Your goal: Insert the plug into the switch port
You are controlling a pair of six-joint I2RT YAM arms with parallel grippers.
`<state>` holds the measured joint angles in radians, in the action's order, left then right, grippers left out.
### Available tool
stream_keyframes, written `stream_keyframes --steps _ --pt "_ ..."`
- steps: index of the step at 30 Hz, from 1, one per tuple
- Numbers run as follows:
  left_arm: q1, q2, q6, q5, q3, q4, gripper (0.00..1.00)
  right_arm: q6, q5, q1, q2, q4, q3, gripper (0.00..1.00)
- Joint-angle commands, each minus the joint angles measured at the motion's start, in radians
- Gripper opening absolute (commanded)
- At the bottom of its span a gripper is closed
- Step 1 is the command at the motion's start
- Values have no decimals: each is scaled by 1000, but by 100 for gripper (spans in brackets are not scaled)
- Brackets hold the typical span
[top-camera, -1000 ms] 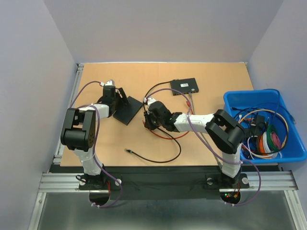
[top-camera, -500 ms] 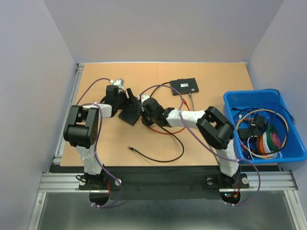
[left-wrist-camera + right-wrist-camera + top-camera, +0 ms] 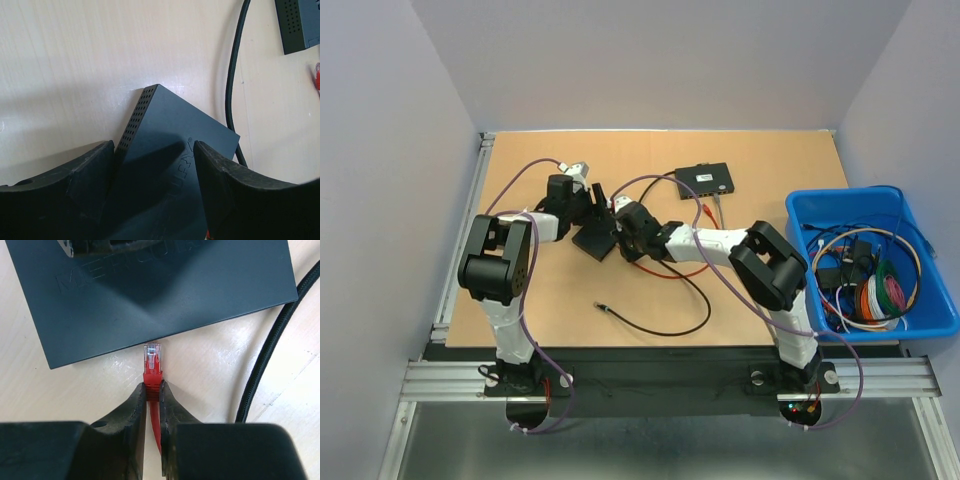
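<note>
White-black arms (image 3: 705, 241), purple cables (image 3: 515, 183)

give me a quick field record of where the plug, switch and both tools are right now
plug: red cable's clear plug, tip just short of the switch edge, not inserted
switch: dark flat box lying on the table
right tool: shut on the red cable just behind the plug
left tool: open, one finger at the side of the switch, the other over its top; contact unclear
second switch: farther back on the table
blue bin: holds spare cables
</note>
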<state>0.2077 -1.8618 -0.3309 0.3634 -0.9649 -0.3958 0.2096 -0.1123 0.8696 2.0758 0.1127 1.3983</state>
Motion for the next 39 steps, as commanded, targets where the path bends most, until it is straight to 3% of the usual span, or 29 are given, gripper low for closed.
stream_keyframes --steps 1,24,30,35,39 --pt "18 -8 13 55 -35 8 75 -19 -40 -6 13 7 56 0" --pt "38 -34 24 48 -58 32 73 -9 -4 -6 41 39 166 0" --pt "42 -42 26 49 -60 35 66 -6 -9 -6 55 39 177 0" --pt "48 -54 26 45 -66 46 50 -12 -38 -6 49 51 199 0" --pt "56 -59 27 43 -64 52 47 -22 -53 -6 44 58 232 0"
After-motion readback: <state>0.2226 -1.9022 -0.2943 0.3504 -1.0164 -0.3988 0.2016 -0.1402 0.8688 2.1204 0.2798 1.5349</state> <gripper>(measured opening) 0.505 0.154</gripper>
